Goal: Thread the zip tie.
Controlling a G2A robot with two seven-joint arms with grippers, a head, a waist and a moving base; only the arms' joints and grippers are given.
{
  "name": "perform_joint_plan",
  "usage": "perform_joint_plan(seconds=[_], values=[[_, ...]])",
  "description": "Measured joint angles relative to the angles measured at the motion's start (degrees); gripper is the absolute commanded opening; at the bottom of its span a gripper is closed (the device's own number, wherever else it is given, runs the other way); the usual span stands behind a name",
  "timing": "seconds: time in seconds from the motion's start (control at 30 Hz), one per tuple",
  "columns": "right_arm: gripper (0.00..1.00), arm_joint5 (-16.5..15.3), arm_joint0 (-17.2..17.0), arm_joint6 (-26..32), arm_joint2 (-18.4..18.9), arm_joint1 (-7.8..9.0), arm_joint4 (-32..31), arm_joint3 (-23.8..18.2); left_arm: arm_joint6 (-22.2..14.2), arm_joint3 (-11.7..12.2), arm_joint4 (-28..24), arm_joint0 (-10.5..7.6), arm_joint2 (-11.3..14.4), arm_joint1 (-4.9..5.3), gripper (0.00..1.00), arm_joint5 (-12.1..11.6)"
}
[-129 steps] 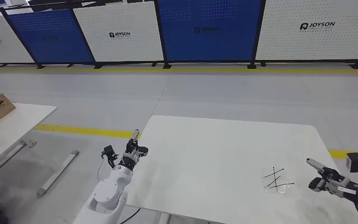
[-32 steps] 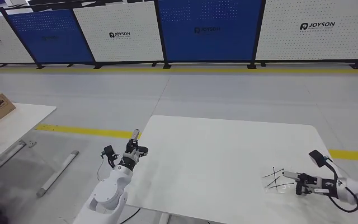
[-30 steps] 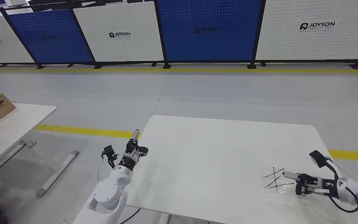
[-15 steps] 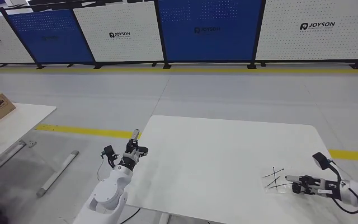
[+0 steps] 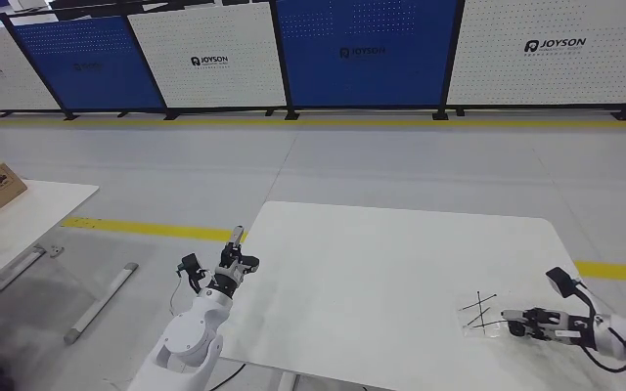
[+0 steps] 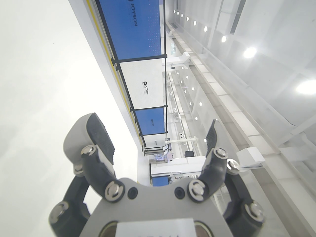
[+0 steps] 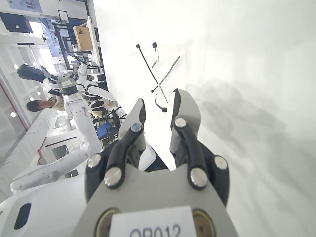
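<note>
Your right gripper (image 7: 159,96) is at the near right corner of the table (image 5: 391,264), fingers parted by a narrow gap, the head end of one zip tie between them. Zip ties (image 7: 147,65), black and crossed over one another, lie flat on the tabletop just ahead of the fingertips; from above they (image 5: 479,308) show just beside that gripper (image 5: 511,325). Your left gripper (image 6: 155,127) is well apart at the table's left edge (image 5: 235,238), fingers spread wide and empty.
</note>
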Motion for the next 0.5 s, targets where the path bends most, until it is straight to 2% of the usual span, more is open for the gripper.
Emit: perform_joint_plan(seconds=[0.07,0.27,0.37,0.5], values=[[0.26,0.0,0.1,-0.1,-0.1,0.03,0.2,0.2,0.0,0.0,0.0,0.0,0.0,0.0,1.0,0.0],[0.2,0.4,0.4,-0.1,-0.6,0.13,0.6,0.7,0.0,0.0,0.0,0.0,0.0,0.0,1.0,0.0],[0.02,0.5,0.5,0.0,-0.9,0.18,0.7,0.9,0.0,0.0,0.0,0.0,0.0,0.0,1.0,0.0],[0.0,0.8,0.6,-0.5,-1.1,0.29,0.6,0.9,0.0,0.0,0.0,0.0,0.0,0.0,1.0,0.0]])
